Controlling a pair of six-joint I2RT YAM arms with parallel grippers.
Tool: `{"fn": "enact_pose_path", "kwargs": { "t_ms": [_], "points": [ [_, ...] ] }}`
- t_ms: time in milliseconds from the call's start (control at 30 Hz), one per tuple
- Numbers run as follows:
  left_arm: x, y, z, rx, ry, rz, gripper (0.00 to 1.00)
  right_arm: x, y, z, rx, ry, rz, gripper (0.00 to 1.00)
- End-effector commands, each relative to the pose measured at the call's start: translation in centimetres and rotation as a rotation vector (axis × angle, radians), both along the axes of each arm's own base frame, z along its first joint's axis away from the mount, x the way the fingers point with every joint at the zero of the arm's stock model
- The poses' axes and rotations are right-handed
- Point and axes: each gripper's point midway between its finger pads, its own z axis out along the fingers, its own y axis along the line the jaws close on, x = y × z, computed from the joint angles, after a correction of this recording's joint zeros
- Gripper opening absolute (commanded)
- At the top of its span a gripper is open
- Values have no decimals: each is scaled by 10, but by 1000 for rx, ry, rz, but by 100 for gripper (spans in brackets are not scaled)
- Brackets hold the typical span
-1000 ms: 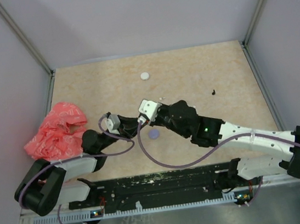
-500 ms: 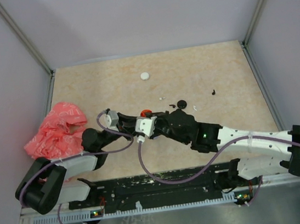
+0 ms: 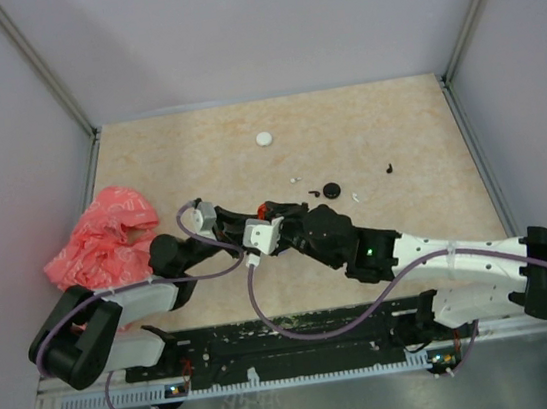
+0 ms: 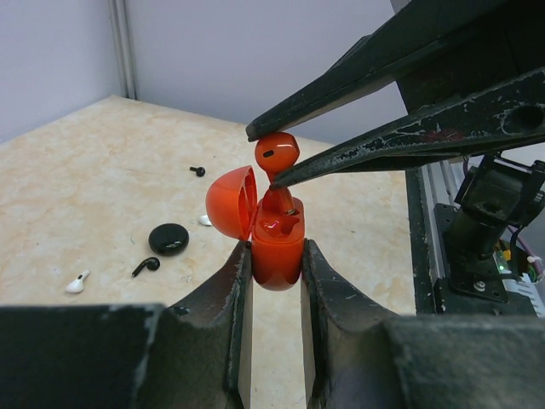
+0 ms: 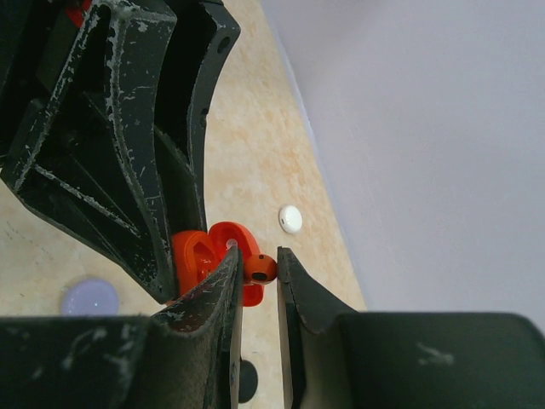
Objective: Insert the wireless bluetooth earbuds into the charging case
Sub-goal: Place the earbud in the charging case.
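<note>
The red earbud (image 4: 277, 153) hangs stem-down directly over the open case (image 4: 277, 247), stem at the case mouth. It is pinched by its head between the closed fingers of the right gripper (image 5: 258, 266), judged so that it can be lowered straight into its socket. The left gripper (image 4: 274, 254) is clamped on the case body from the side, holding it upright with the lid (image 4: 232, 203) swung aside. The left arm holds the case well above the table, and the right arm stretches across, its fingers slanting down over it.
</note>
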Motion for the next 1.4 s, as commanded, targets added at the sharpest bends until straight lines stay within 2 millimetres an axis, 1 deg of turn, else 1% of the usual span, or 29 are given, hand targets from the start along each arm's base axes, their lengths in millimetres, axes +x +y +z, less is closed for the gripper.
{"fn": "enact_pose_path", "kwargs": {
  "t_ms": [0, 300, 633, 800, 1067, 1200, 1367],
  "points": [
    [-1, -2, 18, -37, -45, -6, 0, -2, 6, 8, 12, -25, 0, 9],
    [1, -1, 20, -42, -29, 1, 0, -7, 12, -2, -25, -12, 29, 10],
    [8, -2, 17, -28, -4, 28, 0, -22, 20, -6, -48, 27, 105, 16],
    [8, -1, 17, -28, -10, 30, 0, -27, 23, -11, -67, 57, 132, 17],
    [8, 1, 18, -34, -24, 44, 0, -33, 26, -6, -34, 105, 148, 17],
    [6, 3, 20, -44, -47, 50, 0, -30, 28, 1, 8, 152, 112, 17],
    [8, 3, 18, -32, -61, 56, 0, -27, 32, 0, 51, 235, 59, 18]
  ]
}}
